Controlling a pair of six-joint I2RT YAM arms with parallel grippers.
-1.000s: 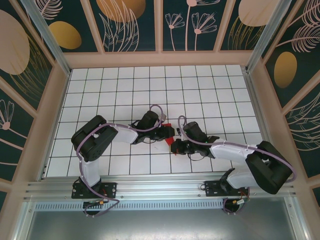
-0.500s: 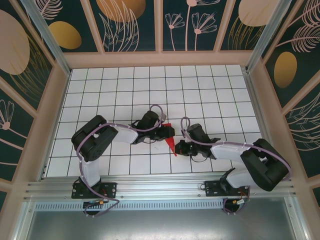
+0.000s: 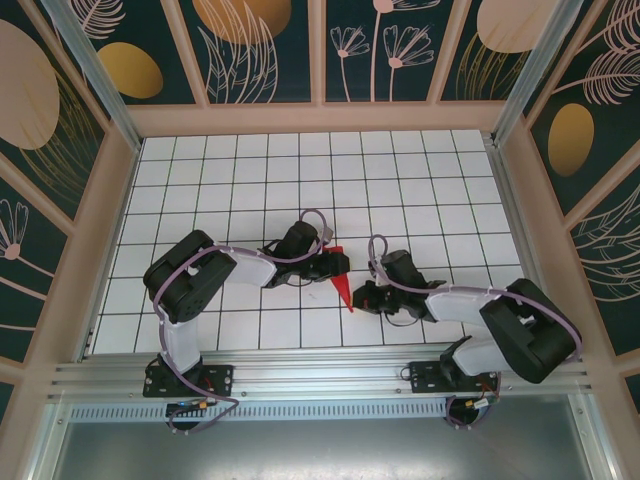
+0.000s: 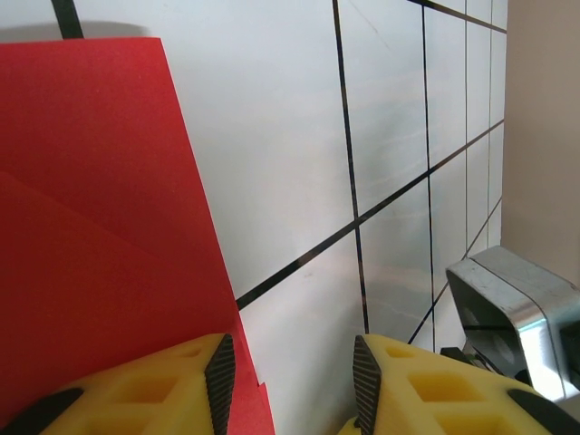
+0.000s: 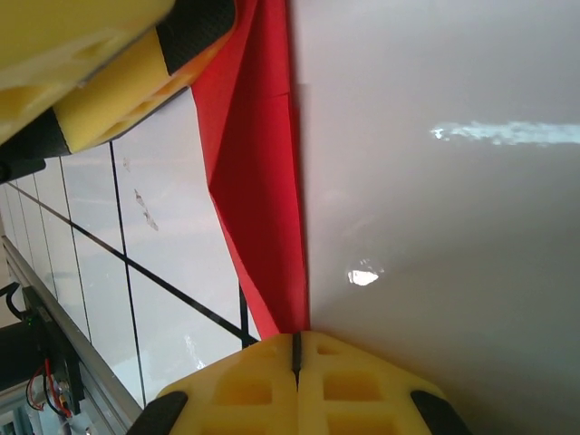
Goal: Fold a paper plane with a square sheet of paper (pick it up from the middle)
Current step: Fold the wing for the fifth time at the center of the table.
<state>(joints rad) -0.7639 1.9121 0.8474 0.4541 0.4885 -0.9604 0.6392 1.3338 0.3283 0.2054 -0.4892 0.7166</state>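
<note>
The square sheet of paper (image 3: 343, 278) lies on the tiled table, folded into a narrow red wedge with its point toward the near edge. My left gripper (image 3: 337, 263) is at the wedge's wide far end. In the left wrist view the left gripper (image 4: 290, 349) is open, one finger (image 4: 195, 376) resting on the red paper (image 4: 100, 236), and bare table shows between the pads. My right gripper (image 3: 359, 298) is beside the point. In the right wrist view the right gripper (image 5: 296, 337) is shut, and the tip of the paper (image 5: 263, 199) meets its fingertips.
The white grid table (image 3: 300, 180) stretches open behind both arms, with wooden walls (image 3: 320, 118) around it. A metal part of the right arm (image 4: 517, 308) stands close to my left fingers. The left finger (image 5: 118, 82) shows at the upper left of the right wrist view.
My right gripper has slid to the right off the paper, uncovering the wedge's pointed near end. The left gripper has stayed in place.
</note>
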